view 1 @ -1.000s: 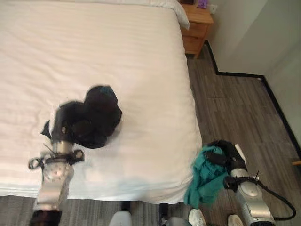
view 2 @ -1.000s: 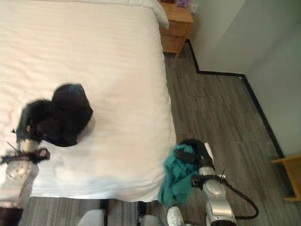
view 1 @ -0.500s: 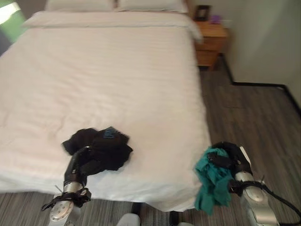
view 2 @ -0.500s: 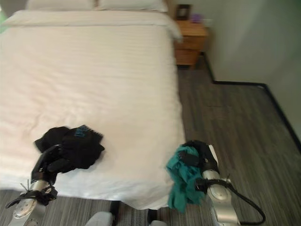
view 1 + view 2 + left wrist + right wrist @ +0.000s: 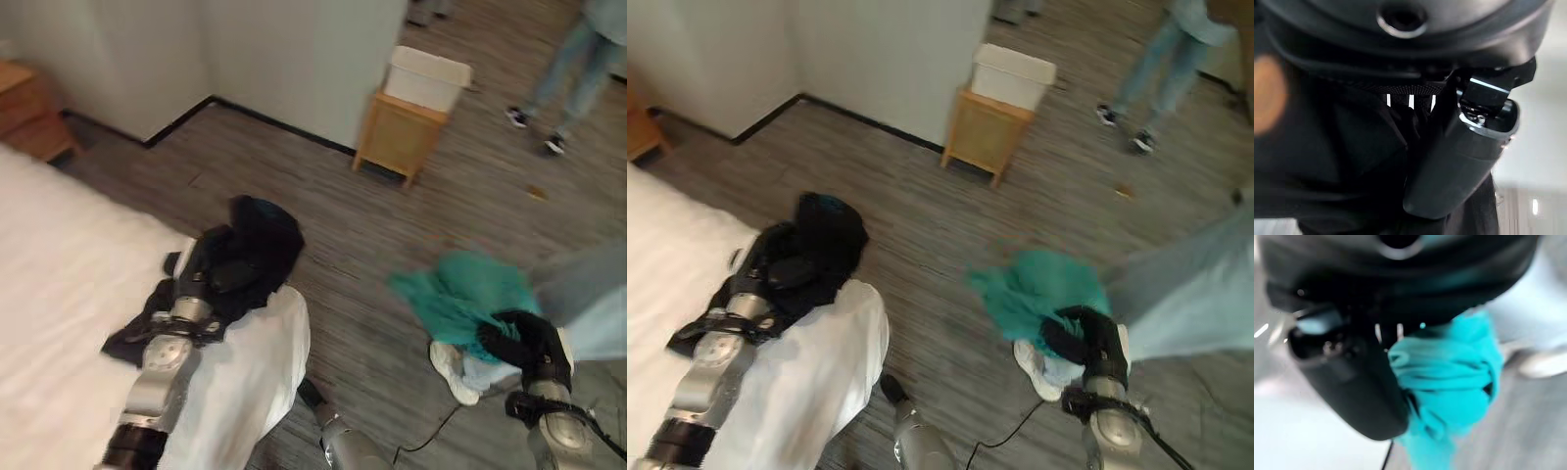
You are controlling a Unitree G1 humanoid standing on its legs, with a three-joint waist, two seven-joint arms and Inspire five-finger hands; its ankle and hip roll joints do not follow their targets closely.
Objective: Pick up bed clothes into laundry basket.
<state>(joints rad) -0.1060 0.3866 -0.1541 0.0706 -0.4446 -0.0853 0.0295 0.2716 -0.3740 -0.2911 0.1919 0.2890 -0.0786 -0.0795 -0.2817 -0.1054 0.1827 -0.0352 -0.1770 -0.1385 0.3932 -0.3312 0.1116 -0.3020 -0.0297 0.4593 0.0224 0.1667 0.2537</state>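
Both hands are loaded: our right hand (image 5: 527, 345) is clenched on the teal garment (image 5: 460, 294) low over the floor, and our left hand (image 5: 208, 270) grips the black clothes (image 5: 257, 245), now at the bed's corner. The view has swung away from the bed since half a second ago. Further out: a wooden stand (image 5: 400, 134) with a white bin (image 5: 426, 76), and a person's legs (image 5: 578, 69). Looks like pickup's done and we're carrying to the drop.
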